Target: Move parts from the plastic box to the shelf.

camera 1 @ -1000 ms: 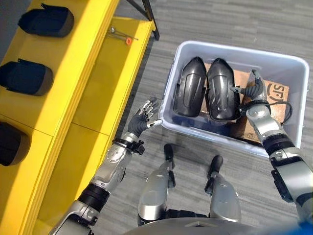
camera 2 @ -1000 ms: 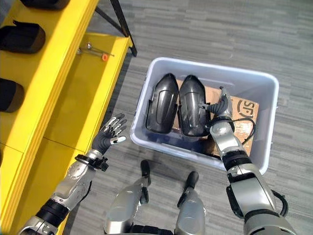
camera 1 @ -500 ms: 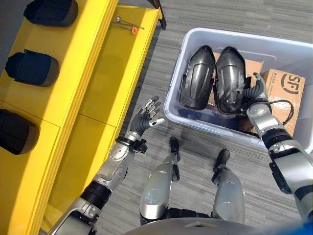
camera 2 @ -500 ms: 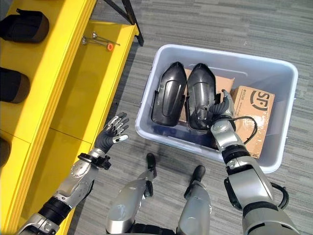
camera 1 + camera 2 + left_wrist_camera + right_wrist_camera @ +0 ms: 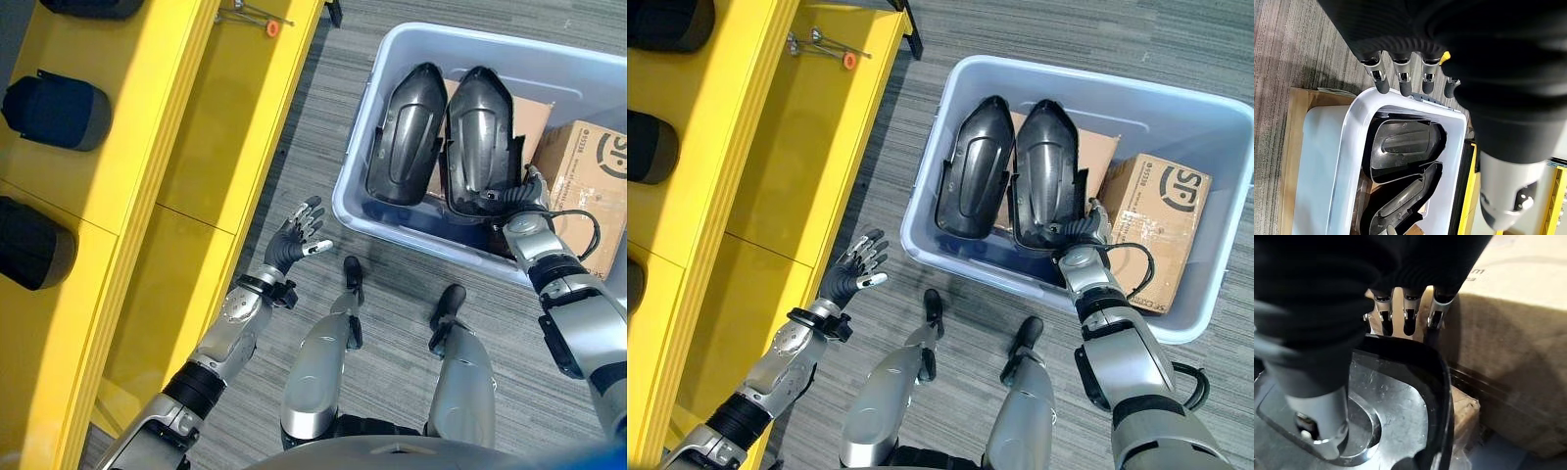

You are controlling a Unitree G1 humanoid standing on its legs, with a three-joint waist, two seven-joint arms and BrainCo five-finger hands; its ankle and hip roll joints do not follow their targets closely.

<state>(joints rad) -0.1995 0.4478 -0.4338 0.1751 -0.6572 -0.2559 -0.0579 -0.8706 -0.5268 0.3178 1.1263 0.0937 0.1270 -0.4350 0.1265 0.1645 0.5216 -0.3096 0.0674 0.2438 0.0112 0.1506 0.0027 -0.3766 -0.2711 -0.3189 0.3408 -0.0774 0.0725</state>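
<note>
Parts (image 5: 441,137) lengthwise, noses away from robot

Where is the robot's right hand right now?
In the plastic box, the right hand is open at the near end of the right black part, beside the cardboard box.

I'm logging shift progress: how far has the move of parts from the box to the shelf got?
Partly done. Dark parts already sit on the yellow shelf. In hand: nothing yet; the right hand is open around the edge of the right-hand black part in the plastic box, fingers outside and thumb inside; it is not lifted yet. The left hand is open above the floor. Left: that part and the one beside it.
</note>
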